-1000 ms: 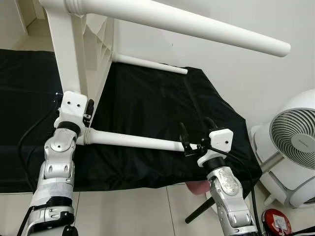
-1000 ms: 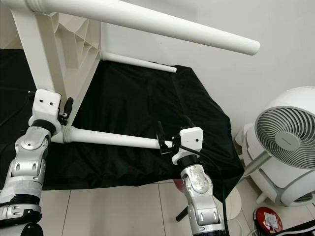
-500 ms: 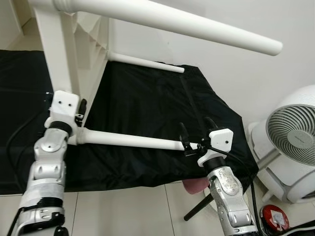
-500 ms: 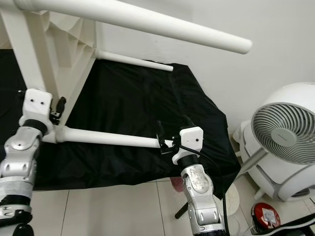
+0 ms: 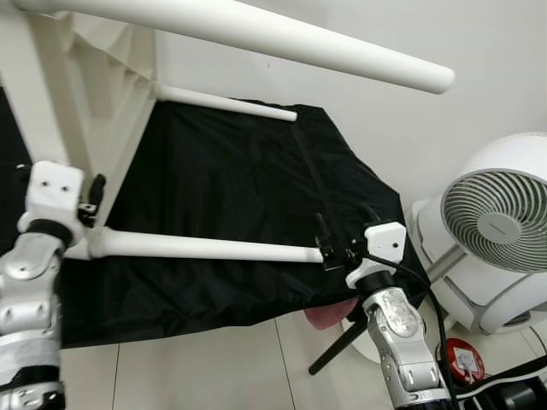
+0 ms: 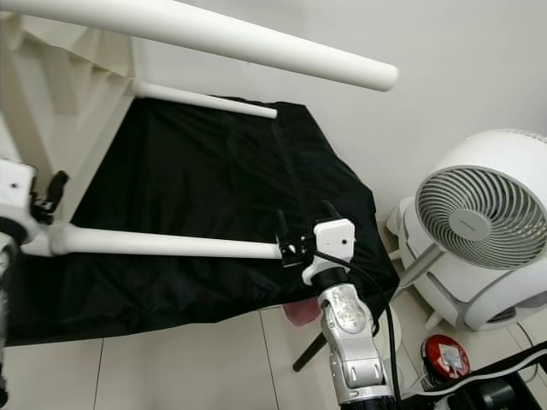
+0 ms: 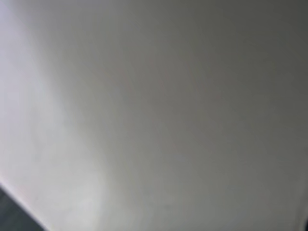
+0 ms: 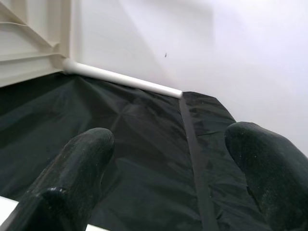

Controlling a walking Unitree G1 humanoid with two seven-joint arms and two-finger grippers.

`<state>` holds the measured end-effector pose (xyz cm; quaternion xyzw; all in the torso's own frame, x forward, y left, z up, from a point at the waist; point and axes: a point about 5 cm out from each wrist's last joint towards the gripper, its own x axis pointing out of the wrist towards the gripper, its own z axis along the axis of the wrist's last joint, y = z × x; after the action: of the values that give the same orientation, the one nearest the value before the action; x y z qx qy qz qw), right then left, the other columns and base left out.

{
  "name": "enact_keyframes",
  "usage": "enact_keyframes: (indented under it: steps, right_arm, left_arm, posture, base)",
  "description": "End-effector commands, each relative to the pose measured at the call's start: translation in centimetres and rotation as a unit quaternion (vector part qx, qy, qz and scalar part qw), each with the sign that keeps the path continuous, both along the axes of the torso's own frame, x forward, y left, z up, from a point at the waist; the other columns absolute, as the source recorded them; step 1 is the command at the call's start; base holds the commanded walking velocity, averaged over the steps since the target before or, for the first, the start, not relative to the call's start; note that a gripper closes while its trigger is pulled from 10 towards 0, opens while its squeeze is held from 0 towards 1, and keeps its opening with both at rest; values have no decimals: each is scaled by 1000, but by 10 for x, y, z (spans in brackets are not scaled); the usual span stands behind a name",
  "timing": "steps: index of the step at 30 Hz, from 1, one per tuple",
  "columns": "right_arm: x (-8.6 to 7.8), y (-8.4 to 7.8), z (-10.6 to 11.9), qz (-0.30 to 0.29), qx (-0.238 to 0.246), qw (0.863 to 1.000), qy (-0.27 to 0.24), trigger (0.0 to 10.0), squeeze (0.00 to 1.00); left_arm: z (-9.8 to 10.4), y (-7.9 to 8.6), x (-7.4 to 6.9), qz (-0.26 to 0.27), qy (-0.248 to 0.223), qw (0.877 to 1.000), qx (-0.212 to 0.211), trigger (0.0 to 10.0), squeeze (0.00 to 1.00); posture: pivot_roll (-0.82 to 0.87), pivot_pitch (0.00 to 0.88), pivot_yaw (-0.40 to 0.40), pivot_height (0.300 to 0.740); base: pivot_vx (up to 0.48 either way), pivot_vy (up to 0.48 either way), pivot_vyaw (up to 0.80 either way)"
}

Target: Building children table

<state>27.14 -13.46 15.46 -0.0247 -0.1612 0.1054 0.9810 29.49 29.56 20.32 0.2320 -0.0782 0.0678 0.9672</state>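
The table [image 5: 111, 94] lies on its side on the black cloth [image 5: 239, 179], and the near leg [image 5: 205, 248] runs level between the two grippers — long axis straight across, from the left gripper [image 5: 90, 192] at its socket end to the right gripper [image 5: 335, 242] at its free tip. The right gripper is the one at that tip: its two fingers [image 8: 72, 183] stand apart, pointing up and away past the leg's end, with the tip just beside the near finger. Whether it bears on the leg or merely sits next to it I cannot tell.

The left gripper is pressed against the table frame just above the socket; its wrist view is a blank white surface, and whether its fingers are apart or together cannot be told.

My judgement: any turning or pushing home acts along that axis — from the right gripper toward the left.
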Motion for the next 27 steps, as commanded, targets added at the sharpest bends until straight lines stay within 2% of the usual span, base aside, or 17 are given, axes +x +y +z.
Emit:
enact_keyframes:
  steps: [1, 10, 15, 25, 27]
  right_arm:
    - [2, -6, 0, -6, -4, 1000, -1, 10000, 0]
    - [3, -5, 0, 0, -9, 1000, 0, 10000, 0]
    - [5, -6, 0, 5, -13, 1000, 0, 10000, 0]
    - [6, -5, 0, 11, -18, 1000, 0, 10000, 0]
    - [6, -6, 0, 11, -19, 1000, 0, 10000, 0]
  left_arm:
    - [21, 22, -15, 53, -37, 997, 35, 0, 0]
    - [23, 33, -31, 45, -48, 997, 26, 0, 0]
    - [22, 42, -41, 17, -46, 998, 29, 0, 0]
    - [24, 55, -46, 22, -39, 998, 34, 0, 0]
    - [26, 61, -49, 36, -42, 998, 33, 0, 0]
  posture:
    - [53, 0, -115, 740]
    - [54, 0, -124, 740]
    - [61, 0, -140, 740]
    - [59, 0, -139, 740]
    - [54, 0, -134, 740]
  base:
    - [0, 0, 0]
    - [0, 0, 0]
    - [0, 0, 0]
    - [0, 0, 0]
    - [0, 0, 0]
